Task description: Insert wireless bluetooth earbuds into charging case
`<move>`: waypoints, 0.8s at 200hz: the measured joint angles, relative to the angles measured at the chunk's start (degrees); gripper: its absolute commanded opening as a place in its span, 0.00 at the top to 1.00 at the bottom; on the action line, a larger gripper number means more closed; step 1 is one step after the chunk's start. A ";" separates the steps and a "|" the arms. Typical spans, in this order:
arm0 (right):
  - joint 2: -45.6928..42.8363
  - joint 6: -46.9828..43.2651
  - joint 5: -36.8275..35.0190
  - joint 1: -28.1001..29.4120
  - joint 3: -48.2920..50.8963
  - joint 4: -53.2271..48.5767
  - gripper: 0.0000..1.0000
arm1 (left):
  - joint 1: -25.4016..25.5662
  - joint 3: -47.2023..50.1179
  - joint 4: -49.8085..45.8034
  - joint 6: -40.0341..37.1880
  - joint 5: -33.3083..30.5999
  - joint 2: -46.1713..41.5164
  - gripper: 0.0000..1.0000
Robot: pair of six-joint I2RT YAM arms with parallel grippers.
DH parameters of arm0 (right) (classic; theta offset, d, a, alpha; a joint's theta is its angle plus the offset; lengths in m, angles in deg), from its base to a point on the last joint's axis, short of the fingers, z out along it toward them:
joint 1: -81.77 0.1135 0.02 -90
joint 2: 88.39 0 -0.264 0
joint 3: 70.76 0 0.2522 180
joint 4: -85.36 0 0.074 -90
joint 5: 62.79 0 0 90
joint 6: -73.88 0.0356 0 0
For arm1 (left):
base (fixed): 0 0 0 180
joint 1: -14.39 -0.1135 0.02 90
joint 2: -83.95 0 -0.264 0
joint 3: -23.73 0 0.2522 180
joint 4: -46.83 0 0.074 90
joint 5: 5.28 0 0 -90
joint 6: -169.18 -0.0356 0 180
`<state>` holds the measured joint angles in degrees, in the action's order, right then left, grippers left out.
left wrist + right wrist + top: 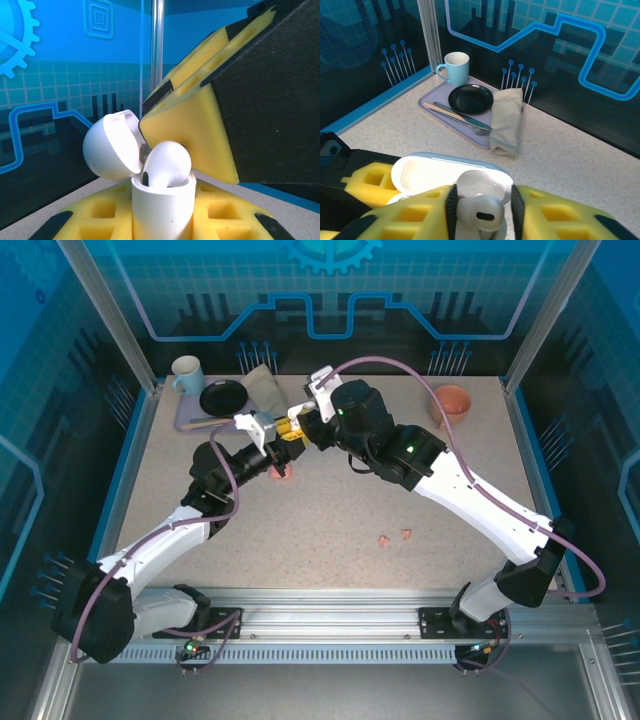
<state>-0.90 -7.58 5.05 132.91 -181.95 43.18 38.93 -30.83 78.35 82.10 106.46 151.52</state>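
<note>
White charging case [161, 207] is pinched upright in the left gripper [162, 220], lid [111, 145] swung back, probably to keep the well facing up. White earbud [167, 162] sits in the well mouth, proud of the rim. Right gripper [482, 207] straddles it; pinching or just clear, cannot tell. Two pink earbuds [394, 536] lie close together on open table [330, 570]. Tray [432, 100] crowds the far-left corner.
</note>
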 measured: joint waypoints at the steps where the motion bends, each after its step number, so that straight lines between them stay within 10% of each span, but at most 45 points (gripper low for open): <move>1: 0.00 -0.02 0.00 0.00 0.00 0.00 0.60 | 0.00 0.00 0.00 0.00 -0.02 0.00 1.00; 160: 0.57 5.40 3.80 -1.31 -2.91 -2.23 0.51 | 0.00 0.00 0.09 0.00 -1.33 0.00 1.00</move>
<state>-0.33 -2.19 8.86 131.60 -184.86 40.95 38.93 -30.83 78.43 82.10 105.12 151.52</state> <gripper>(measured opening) 0.490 0.225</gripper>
